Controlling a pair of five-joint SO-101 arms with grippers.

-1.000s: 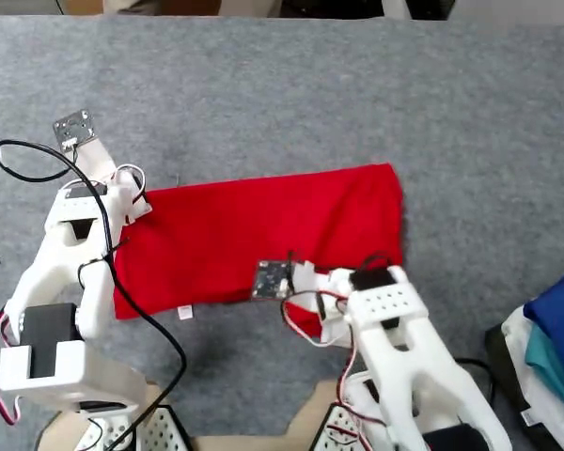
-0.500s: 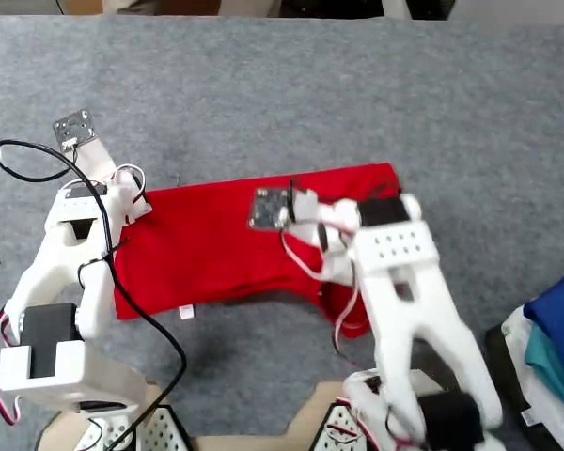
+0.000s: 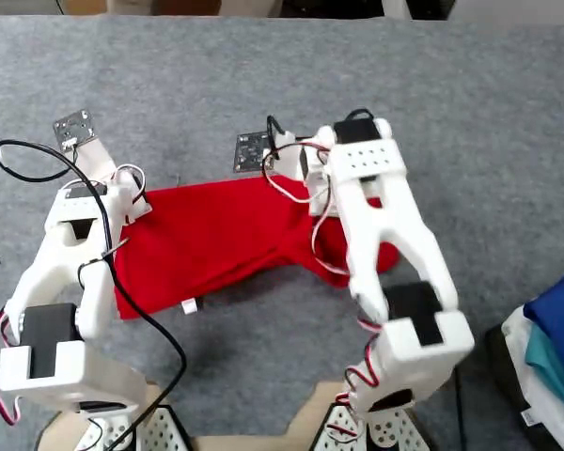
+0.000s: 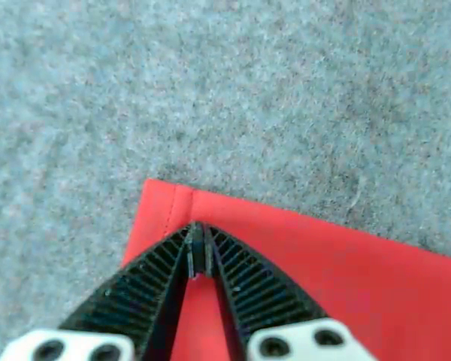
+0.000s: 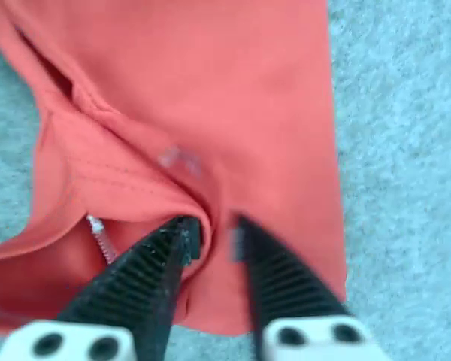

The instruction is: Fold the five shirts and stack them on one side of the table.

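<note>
The red shirt (image 3: 216,240) lies in the middle of the grey bench (image 3: 451,113), its long side running across the high view. The half nearer the left arm is spread flat. A small white tag (image 3: 188,305) shows at the near edge. The other half is rucked and drawn up in folds beneath the right arm, which stretches out over it from the near edge of the bench.

The left claw (image 4: 198,256) is clenched, its two ribbed black fingers (image 4: 154,278) pressed tip to tip on the red shirt (image 4: 323,278) just inside one corner. The hemmed edge and the bare grey bench (image 4: 286,90) lie just beyond the tips. From above, this left claw (image 3: 139,205) sits at the far corner of the flat half.

The right claw (image 5: 210,233) is opening, letting go of a bunched ridge of the red shirt (image 5: 233,98). The cloth is gathered between its fingers (image 5: 146,263) and creases run away from them.

At the right edge of the bench, well apart from the red shirt, is a stack of folded shirts (image 3: 555,343), with blue on top, then teal and white beneath.
</note>
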